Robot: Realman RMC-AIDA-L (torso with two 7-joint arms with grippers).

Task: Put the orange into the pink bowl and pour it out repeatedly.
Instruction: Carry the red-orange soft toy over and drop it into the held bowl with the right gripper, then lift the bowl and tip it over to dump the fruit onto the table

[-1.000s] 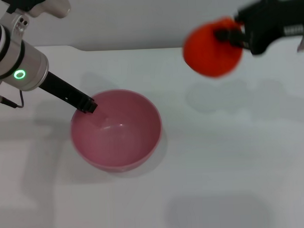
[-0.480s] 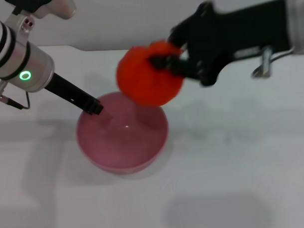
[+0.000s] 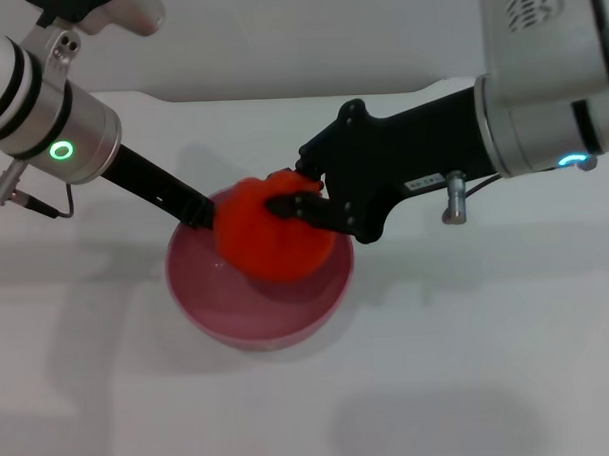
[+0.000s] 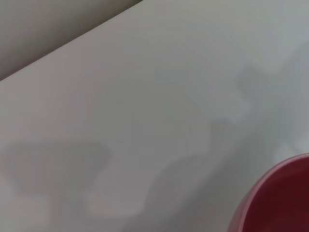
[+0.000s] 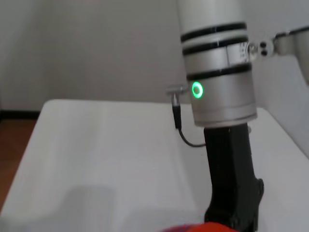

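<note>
The pink bowl (image 3: 253, 315) is held above the white table in the head view. My right gripper (image 3: 296, 200) is shut on the orange (image 3: 260, 240) and holds it over the bowl. My left gripper (image 3: 196, 212) is shut on the bowl's far-left rim. The left wrist view shows only an edge of the bowl (image 4: 280, 203). The right wrist view shows a sliver of the orange (image 5: 203, 227) and the left arm (image 5: 219, 87) beyond it.
The white table (image 3: 469, 362) spreads around the bowl. Its far edge (image 3: 280, 94) meets a grey wall. Both arms reach in over the bowl from the left and right.
My right gripper carried the orange from the upper right leftward and down to above the bowl. The bowl and left gripper shifted slightly to the right.
</note>
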